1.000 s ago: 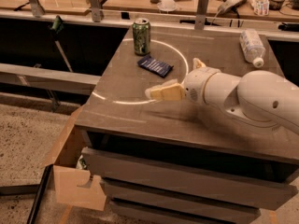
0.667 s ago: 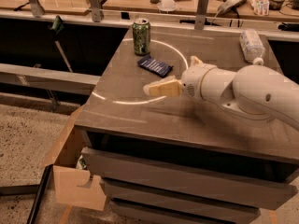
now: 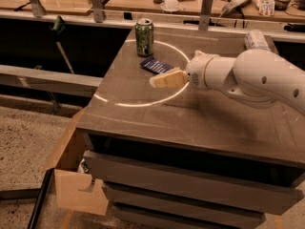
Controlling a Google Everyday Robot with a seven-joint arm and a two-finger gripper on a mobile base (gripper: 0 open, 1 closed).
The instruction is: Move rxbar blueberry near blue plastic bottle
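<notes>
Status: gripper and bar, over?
Gripper at near edge of rxbar blueberry, contact unclear. Bar lies flat beside green can. Blue plastic bottle at far right, arm partly hiding it.

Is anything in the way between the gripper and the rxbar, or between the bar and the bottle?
Nothing visible. The gripper is right beside the rxbar blueberry, no object between. The green can stands left of the bar, off the route to the blue plastic bottle; the arm hides part of that stretch.

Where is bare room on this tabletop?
Bare: front half of the grey tabletop, nearer than the hand, and the back strip between green soda can and clear plastic bottle. Crowded: can, dark navy snack bar and hand cluster back-left.
</notes>
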